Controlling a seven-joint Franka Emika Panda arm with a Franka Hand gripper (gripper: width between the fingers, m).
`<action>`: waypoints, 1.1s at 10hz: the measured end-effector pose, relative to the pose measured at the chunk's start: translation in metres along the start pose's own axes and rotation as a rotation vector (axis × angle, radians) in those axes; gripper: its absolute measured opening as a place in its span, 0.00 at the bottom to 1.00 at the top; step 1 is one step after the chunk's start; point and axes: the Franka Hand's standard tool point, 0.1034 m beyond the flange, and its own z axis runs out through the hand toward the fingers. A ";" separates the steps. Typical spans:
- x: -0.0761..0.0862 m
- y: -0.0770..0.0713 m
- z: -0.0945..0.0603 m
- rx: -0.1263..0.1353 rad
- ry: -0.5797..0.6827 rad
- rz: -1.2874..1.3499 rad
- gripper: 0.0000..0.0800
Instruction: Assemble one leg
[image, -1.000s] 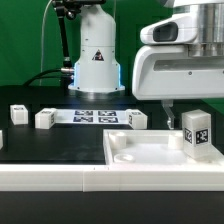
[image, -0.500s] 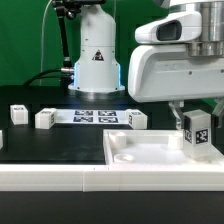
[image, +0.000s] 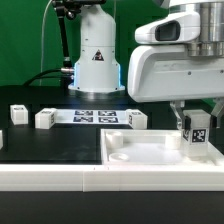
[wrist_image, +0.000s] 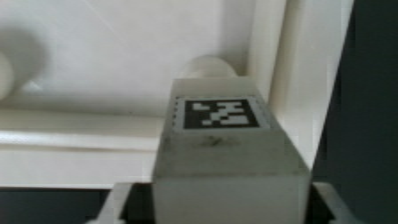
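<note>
A white leg (image: 197, 131) with a black-and-white tag on its face stands upright over the exterior view's right side of the large flat white panel (image: 140, 152). My gripper (image: 196, 113) is shut on the leg from above. In the wrist view the leg (wrist_image: 222, 140) fills the middle, its tagged face toward the camera, the fingers (wrist_image: 128, 203) on either side. Its far end sits by a round corner socket (wrist_image: 210, 66) of the panel (wrist_image: 89, 110). I cannot tell whether the leg's end touches the panel.
Four more white legs lie on the black table: one at the exterior view's left (image: 18, 113), one beside it (image: 45, 118), one near the middle (image: 137, 119), one cut off at the left edge. The marker board (image: 92, 116) lies between them. The robot's base (image: 96, 55) stands behind.
The gripper and the held leg have moved a little toward the exterior view's left over the panel.
</note>
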 end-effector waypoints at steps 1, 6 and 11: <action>0.000 -0.003 0.000 0.000 0.003 0.132 0.36; -0.001 0.002 0.001 -0.014 0.007 0.690 0.36; -0.004 0.005 0.001 -0.037 0.001 1.168 0.36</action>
